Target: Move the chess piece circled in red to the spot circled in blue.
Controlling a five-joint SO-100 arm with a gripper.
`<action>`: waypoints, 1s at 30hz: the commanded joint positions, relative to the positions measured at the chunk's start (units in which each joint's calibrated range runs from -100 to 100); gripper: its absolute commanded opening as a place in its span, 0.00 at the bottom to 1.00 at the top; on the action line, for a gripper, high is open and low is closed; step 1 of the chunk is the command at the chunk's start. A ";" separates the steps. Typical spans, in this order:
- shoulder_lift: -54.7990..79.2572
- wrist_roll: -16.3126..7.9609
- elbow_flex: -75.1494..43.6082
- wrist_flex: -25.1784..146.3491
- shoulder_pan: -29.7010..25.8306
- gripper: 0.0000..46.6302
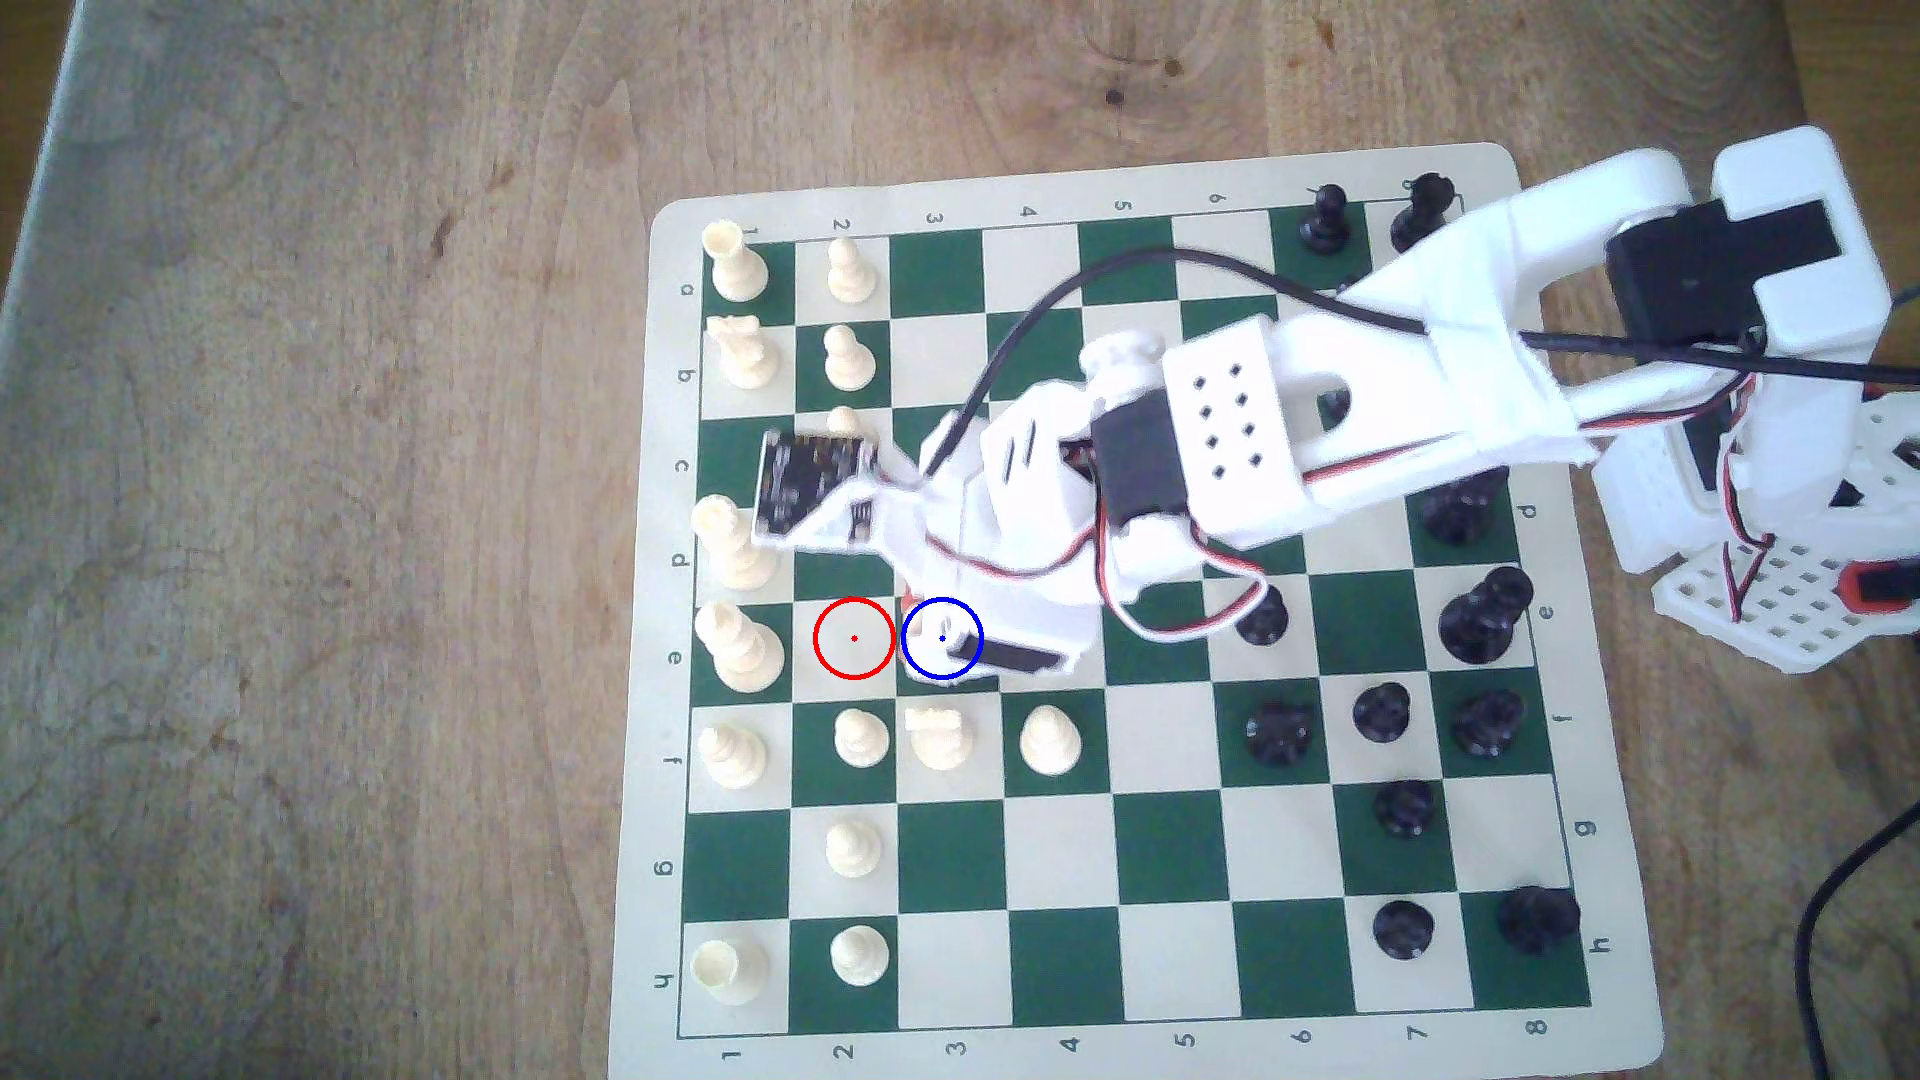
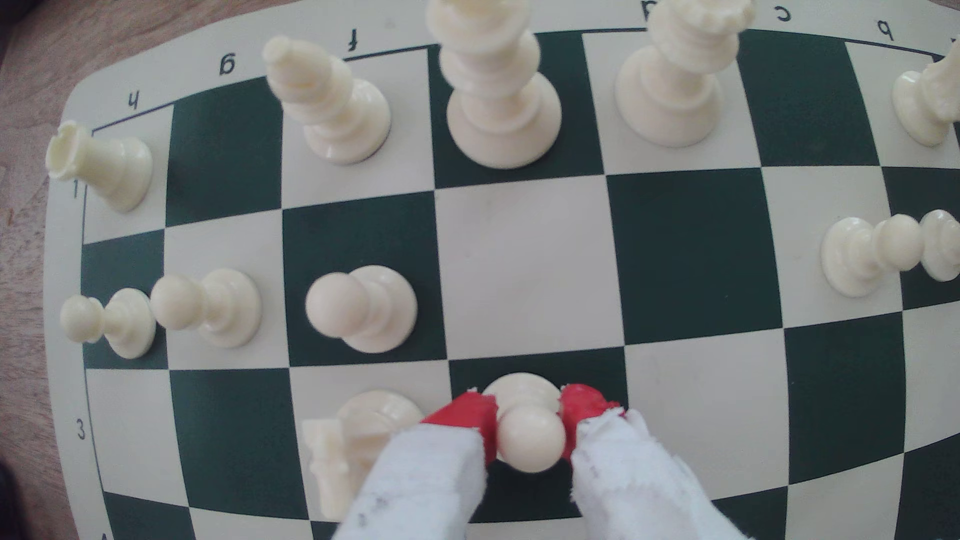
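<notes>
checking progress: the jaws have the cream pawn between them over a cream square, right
Not quite. The wrist view shows the cream pawn between the red-tipped jaws, but it stands on a dark green square, not a cream one.

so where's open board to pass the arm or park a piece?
Open: the board's middle squares toward the h edge, between the cream pawns and black pieces. The red-ringed square is bare too. Crowded: around the gripper, which is on a pawn beside a knight.
</notes>
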 commanded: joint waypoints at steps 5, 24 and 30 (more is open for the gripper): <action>-0.40 0.20 -3.98 -0.18 0.13 0.05; -0.49 1.22 -3.71 2.60 1.30 0.05; -1.25 1.61 -2.71 2.93 1.69 0.05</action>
